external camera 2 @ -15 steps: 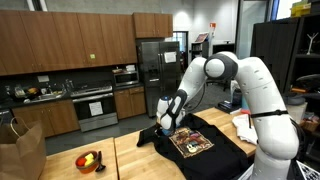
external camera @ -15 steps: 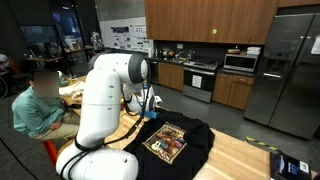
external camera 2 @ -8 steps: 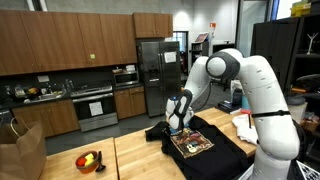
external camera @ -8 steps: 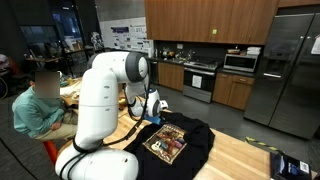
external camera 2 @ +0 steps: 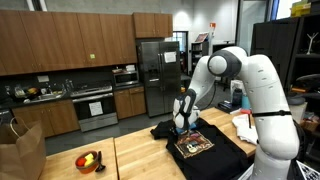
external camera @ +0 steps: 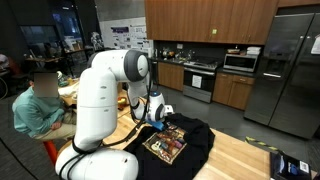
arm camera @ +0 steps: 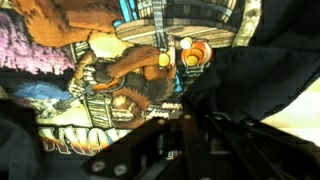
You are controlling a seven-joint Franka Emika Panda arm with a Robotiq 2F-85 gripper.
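Black shirt with a colour print is laid out on the wooden table, seen in both exterior views. One edge is bunched up just beside the gripper, which is hung low over that edge, at the rim of the print

Fingers: whether they are pinched on cloth or narrowly parted cannot be told. In the wrist view they are dark, blurred and lost against the black fabric

Handling, as judged:
- light and soft, with no stiffness. Draping and folding is expected wherever it is lifted
- dragging rather than clean sliding is expected on wood
- not fragile
- print likely a little stiffer and tackier than the plain cloth
- best taken by a pinch at a hem, sleeve or corner. With a grab in the middle, several layers would be gathered

Surface: flat, smooth wood. A fruit bowl and a paper bag are kept well apart from the shirt

Room: open kitchen with wood cabinets, steel fridge, stove. A seated person is seen behind the arm in an exterior view
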